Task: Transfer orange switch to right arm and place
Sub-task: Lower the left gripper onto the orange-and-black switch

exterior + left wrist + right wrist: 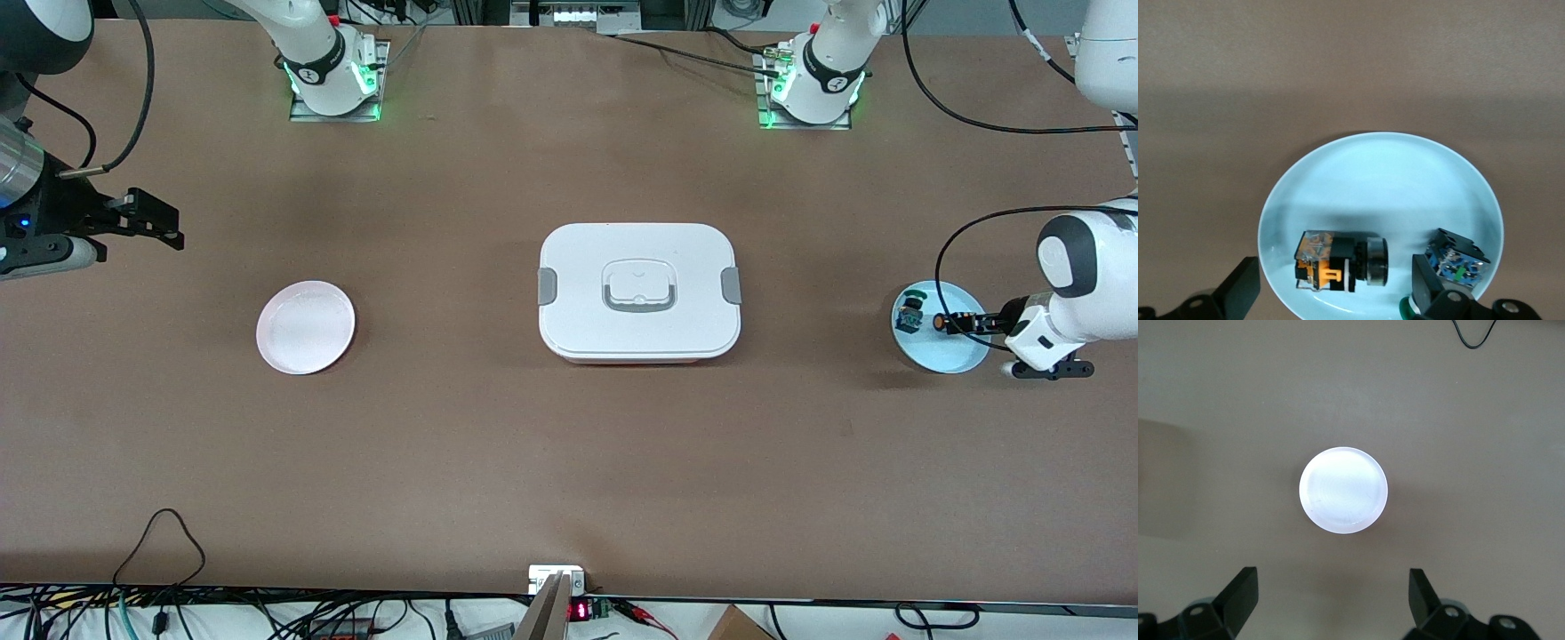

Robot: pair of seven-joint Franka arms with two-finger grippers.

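Place: a robotics lab.
Arms: two white arm bases (333, 76) bolted to metal plates, lit green.
Desk: brown desk (569, 427) covered in plain sheet.
Cabling: loose black cables (160, 533) and electronics along the near edge.

Your left gripper (1331, 290) hangs low at the left arm's end of the table, fingers spread wide, while your right gripper (1331, 600) waits raised at the right arm's end, also spread, nothing held.
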